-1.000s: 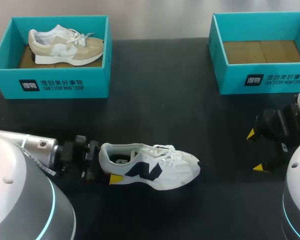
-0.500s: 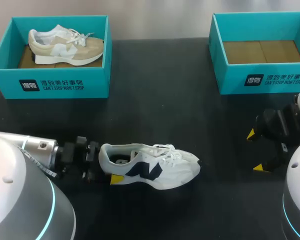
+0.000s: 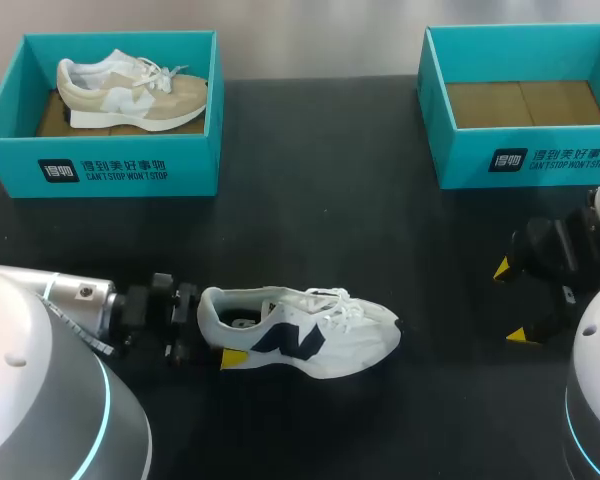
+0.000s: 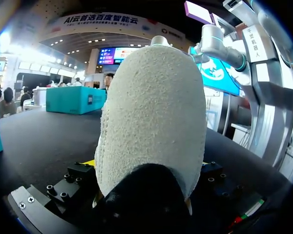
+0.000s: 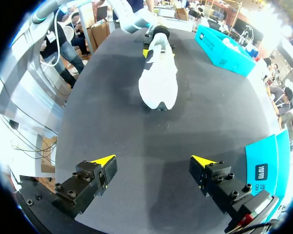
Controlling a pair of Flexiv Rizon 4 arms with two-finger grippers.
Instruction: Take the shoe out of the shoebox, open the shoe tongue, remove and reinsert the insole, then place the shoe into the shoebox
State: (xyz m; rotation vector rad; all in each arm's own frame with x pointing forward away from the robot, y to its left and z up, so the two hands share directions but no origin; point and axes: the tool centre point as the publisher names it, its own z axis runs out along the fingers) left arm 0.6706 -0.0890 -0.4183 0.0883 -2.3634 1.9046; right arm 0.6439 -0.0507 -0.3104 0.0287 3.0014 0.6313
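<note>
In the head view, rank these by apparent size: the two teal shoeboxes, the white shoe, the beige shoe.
1. Left shoebox and right shoebox: alike; the right one is cropped at the edge.
2. White shoe.
3. Beige shoe, though it is farther from the camera.

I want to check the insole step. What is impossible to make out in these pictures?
The insole: head view, mostly under the collar of the shoe; too small to tell if it is seated.
The shoe's front: left wrist view, the heel fills the picture.
The left tool, far tip: head view, behind the heel.
</note>
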